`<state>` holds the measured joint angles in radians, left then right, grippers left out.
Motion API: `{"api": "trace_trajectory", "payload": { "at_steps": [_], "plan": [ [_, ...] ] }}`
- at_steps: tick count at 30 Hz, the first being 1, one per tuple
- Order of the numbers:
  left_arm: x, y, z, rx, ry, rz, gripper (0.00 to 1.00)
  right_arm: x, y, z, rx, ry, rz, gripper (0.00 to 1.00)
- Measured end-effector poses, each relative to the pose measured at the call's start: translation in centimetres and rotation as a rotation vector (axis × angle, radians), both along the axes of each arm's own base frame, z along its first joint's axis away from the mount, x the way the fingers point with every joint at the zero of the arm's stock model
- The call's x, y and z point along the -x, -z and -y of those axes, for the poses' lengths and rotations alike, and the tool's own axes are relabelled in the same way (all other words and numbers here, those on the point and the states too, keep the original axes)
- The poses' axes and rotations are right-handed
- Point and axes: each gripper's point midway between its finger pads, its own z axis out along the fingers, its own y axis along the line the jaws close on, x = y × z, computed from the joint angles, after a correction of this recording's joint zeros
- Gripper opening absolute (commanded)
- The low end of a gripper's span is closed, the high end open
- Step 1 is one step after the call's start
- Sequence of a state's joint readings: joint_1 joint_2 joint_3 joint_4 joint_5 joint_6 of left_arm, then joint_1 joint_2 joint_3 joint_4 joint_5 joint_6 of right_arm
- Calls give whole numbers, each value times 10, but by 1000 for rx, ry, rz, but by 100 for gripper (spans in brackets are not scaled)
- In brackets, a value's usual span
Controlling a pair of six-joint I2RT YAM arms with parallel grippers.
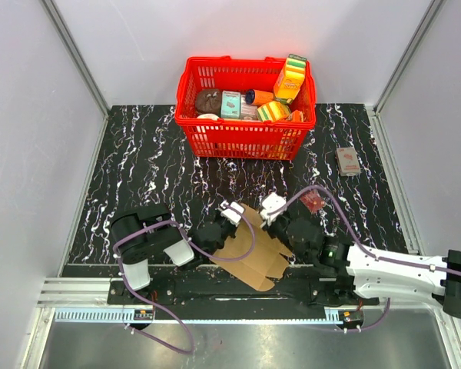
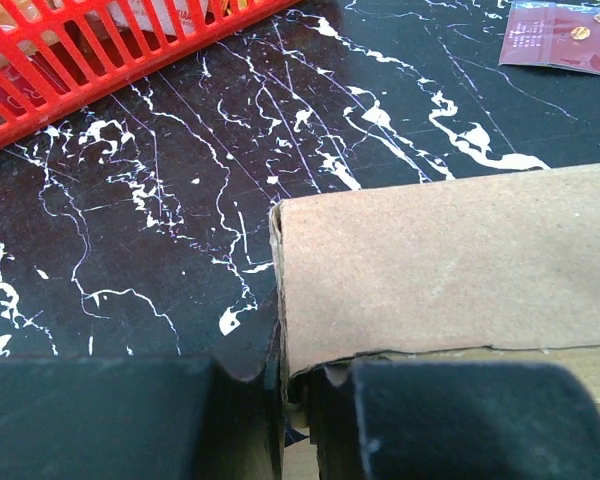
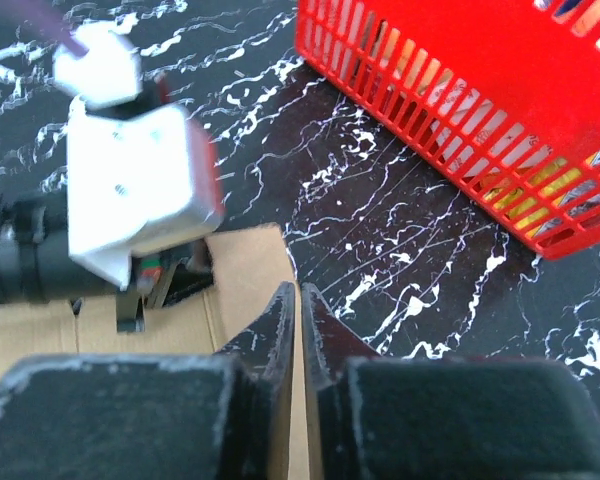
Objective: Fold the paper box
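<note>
The paper box (image 1: 253, 257) is a brown cardboard sheet lying partly folded at the near edge of the table, between the two arms. My left gripper (image 1: 226, 229) is at its left side. In the left wrist view the left gripper (image 2: 290, 385) is shut on the upright edge of a raised flap of the paper box (image 2: 430, 270). My right gripper (image 1: 281, 227) is at the box's right side. In the right wrist view the right gripper (image 3: 299, 300) has its jaws almost together, with the box's (image 3: 245, 265) right edge showing between them.
A red basket (image 1: 246, 140) full of small packages stands at the back middle of the black marbled table. A small red packet (image 1: 313, 201) lies just behind the right gripper, and a small box (image 1: 347, 161) lies at the right. The left arm's white wrist camera (image 3: 130, 190) is close to the right gripper.
</note>
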<state>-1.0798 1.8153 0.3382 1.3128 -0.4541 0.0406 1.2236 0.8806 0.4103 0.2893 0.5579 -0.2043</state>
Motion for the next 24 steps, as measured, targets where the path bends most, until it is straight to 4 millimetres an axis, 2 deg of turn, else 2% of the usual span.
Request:
{"api": "trace_trajectory", "payload": {
  "at_steps": [5,7,18,24],
  "plan": [
    [2,2,0,4,5,-9,10,-23,-17,1,-133,22,-144,4],
    [3,3,-1,4,6,-15,10,-28,-16,3,-179,16,-201,4],
    [5,6,-3,9,9,-25,12,-9,39,-20,-145,-132,-503,2],
    [6,8,-5,3,9,-27,21,-7,55,-24,-116,-151,-566,1]
  ]
}}
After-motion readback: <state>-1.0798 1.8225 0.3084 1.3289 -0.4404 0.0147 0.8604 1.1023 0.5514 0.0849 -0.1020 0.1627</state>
